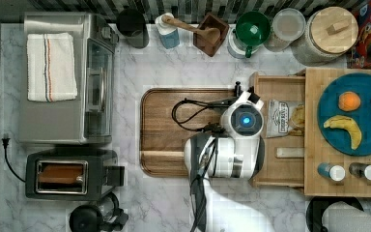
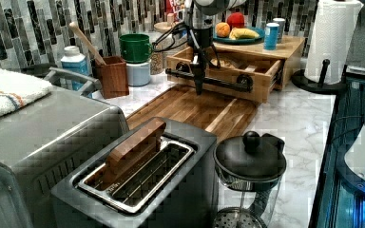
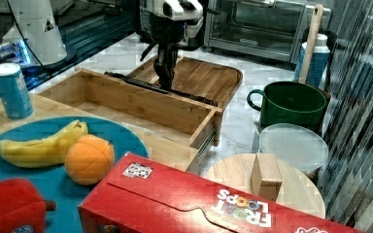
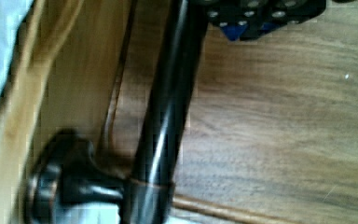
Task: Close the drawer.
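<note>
Drawer [image 2: 228, 71] stands open, its handle [image 2: 209, 80] running crosswise directly against my claw [image 2: 199, 88], whose fingers are closed.

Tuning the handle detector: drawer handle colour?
Black, glossy bar handle; clearest in the wrist view.

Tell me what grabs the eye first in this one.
The open drawer juts from under the slab that bears the blue plate, with the gripper hanging down at its black handle, over the cutting board. In the left view, a toaster fills the foreground. In the right view, a red cereal box lies in front.
</note>
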Controlling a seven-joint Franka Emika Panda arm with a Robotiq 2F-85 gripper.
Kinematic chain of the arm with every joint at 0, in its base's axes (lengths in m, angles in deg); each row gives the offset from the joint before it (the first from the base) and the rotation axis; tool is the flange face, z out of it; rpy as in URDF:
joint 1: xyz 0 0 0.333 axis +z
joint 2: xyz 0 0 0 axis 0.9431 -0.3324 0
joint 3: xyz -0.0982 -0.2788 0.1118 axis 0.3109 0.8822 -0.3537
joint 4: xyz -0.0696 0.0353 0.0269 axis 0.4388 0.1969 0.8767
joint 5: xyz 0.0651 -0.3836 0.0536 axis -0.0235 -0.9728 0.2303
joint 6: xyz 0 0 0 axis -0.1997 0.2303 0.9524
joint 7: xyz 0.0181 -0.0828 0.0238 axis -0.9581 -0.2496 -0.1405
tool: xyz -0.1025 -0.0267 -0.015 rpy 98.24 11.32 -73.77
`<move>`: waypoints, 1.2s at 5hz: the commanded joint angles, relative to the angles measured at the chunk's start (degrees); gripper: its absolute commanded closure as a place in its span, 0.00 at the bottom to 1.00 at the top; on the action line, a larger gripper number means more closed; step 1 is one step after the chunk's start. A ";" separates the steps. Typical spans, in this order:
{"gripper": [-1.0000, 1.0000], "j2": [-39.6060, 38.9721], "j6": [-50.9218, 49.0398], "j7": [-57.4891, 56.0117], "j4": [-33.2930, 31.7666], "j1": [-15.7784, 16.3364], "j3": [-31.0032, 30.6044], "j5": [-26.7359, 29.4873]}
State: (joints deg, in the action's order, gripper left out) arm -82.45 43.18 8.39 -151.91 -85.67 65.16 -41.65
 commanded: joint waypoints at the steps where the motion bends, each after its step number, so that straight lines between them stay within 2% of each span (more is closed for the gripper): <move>1: 1.00 -1.43 -3.76 -13.61 12.12 -10.01 6.68 2.09; 2: 1.00 -1.73 -6.97 -15.37 14.33 -10.87 7.98 1.41; 4: 1.00 -4.62 -3.56 -18.58 16.53 -12.73 9.78 0.38; 5: 1.00 -6.68 -1.85 -22.70 18.35 -14.74 9.52 1.08; 6: 1.00 -7.73 -4.27 -24.96 21.05 -15.20 10.22 1.35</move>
State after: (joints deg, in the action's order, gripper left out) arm -86.74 36.02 -12.14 -140.72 -95.58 71.75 -39.24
